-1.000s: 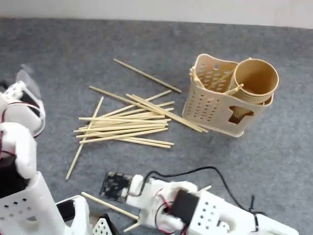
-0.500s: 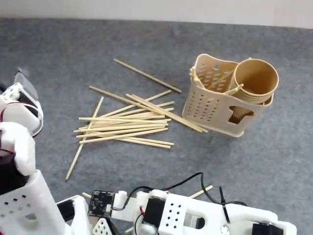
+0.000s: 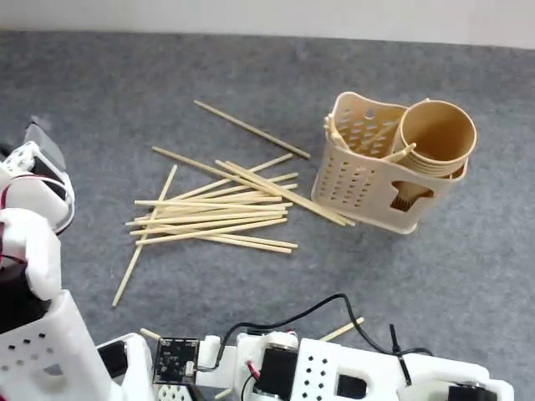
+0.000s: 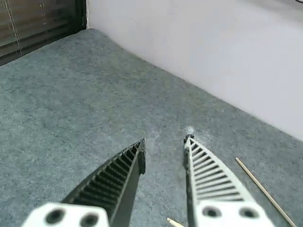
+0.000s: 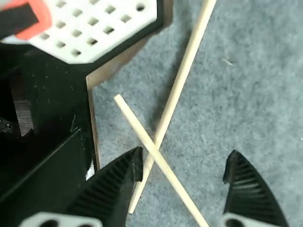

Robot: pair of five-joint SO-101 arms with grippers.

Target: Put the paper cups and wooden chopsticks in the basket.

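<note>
One cream, perforated basket (image 3: 361, 180) stands on the grey, felt-like counter (image 3: 468, 276). A nested stack of tan cups (image 3: 437, 134) sits in one of its compartments, too tightly nested to count. Left of the basket lies a loose heap of pale chopsticks (image 3: 213, 213), more than ten and too overlapped to count exactly; the nearest ones reach the basket's foot. A single stick (image 3: 251, 129) lies apart, just beyond the heap. Two more crossed sticks (image 5: 182, 85) lie well apart from the basket, by the arm bases, with the right pincer (image 5: 184, 165) spread wide above them, gripping nothing. The left pincer (image 4: 163, 151) hangs open and empty past the heap, far from the basket. A white wall (image 3: 251, 15) borders the counter.
</note>
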